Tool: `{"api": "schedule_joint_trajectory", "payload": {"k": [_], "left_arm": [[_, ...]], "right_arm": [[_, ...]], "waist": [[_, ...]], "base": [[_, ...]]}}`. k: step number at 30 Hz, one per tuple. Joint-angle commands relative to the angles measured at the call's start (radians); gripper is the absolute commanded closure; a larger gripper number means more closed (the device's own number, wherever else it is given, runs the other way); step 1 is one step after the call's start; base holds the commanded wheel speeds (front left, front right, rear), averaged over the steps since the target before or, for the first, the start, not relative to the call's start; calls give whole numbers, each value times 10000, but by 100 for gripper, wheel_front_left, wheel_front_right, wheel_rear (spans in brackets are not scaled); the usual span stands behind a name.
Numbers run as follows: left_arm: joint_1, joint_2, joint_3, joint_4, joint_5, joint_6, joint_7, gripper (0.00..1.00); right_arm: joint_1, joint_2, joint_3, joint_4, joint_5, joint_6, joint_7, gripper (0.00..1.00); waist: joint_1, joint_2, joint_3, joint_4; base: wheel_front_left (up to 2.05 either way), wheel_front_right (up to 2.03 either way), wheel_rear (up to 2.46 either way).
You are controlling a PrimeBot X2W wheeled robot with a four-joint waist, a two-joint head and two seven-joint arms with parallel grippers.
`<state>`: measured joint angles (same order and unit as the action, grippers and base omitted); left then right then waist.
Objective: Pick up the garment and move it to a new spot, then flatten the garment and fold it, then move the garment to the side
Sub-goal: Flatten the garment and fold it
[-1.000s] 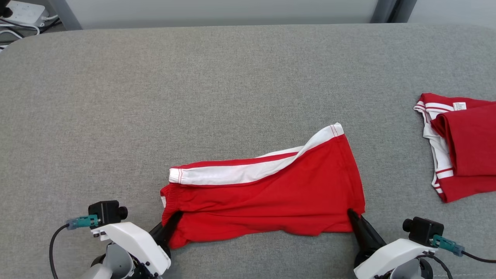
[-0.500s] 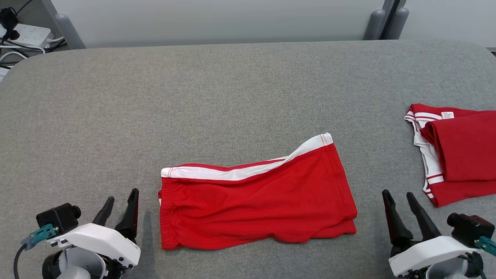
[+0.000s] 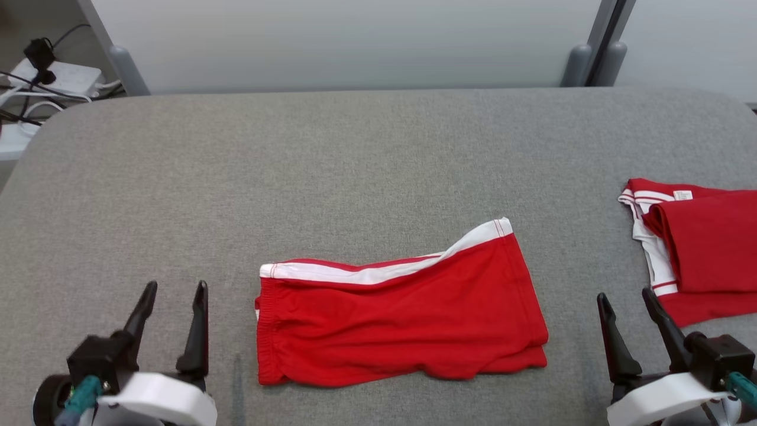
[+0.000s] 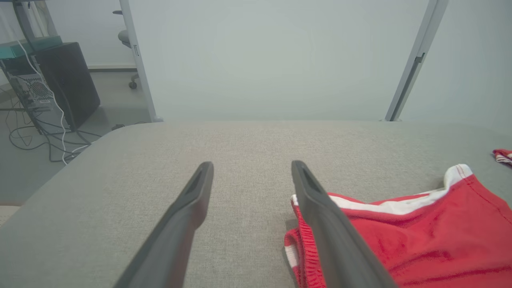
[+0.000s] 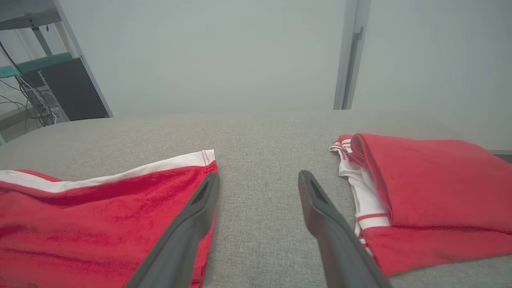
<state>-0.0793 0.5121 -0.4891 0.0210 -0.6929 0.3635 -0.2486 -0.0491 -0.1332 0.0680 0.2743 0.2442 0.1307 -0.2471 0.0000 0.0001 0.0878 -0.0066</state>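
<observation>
both grippers had let go of the folded red shorts with a white side stripe (image 3: 402,322) and drawn back. the left gripper (image 3: 177,287) and the right gripper (image 3: 624,294) stood spread and empty on either side. the shorts lay near the front edge of the grey felt tabletop (image 3: 355,148). folding looked done; moving them aside remained, perhaps toward the other folded red-and-white garment (image 3: 704,242) at the right edge.
</observation>
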Motion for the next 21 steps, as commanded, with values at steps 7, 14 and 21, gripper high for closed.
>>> {"api": "schedule_joint_trajectory", "payload": {"k": [7,14,21], "left_arm": [[906,-210,699,-676,625,22,-130,0],[1144,-479,568,-681,803,-162,-130,0],[983,-556,451,-742,900,-216,-95,0]], "right_arm": [[398,-114,-149,134,-85,0,-144,0],[617,-167,-173,660,4,0,-145,0],[405,-163,-319,1043,248,0,27,0]], "waist": [[0,-1,-647,336],[0,-1,-973,580],[0,-1,-903,815]], "base": [[0,0,0],[0,0,0],[0,0,0]]}}
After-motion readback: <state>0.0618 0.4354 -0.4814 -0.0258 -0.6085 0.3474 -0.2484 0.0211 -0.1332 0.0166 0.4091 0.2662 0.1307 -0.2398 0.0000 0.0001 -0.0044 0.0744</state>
